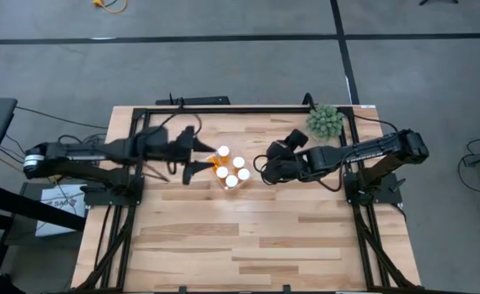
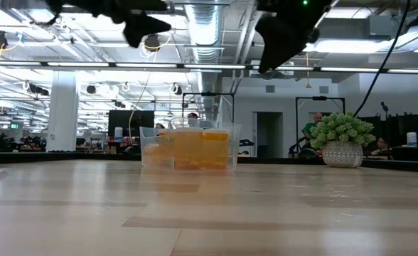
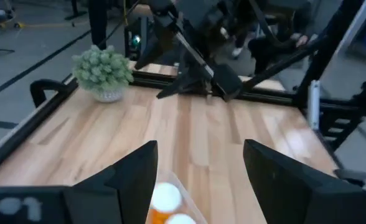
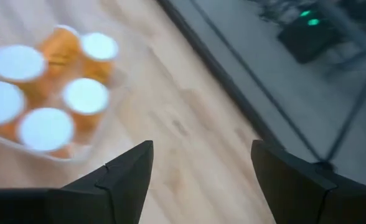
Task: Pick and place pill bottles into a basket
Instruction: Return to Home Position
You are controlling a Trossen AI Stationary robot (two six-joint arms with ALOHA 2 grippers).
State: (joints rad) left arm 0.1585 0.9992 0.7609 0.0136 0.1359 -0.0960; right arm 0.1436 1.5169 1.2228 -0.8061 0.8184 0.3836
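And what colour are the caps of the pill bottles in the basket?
The caps are white, clearest in the right wrist view.

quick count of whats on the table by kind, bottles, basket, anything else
pill bottles: 5 white caps show, all in the basket; an orange shape beside them may be a sixth, cannot tell
basket: 1
green plant ball: 1
total: 7 for sure
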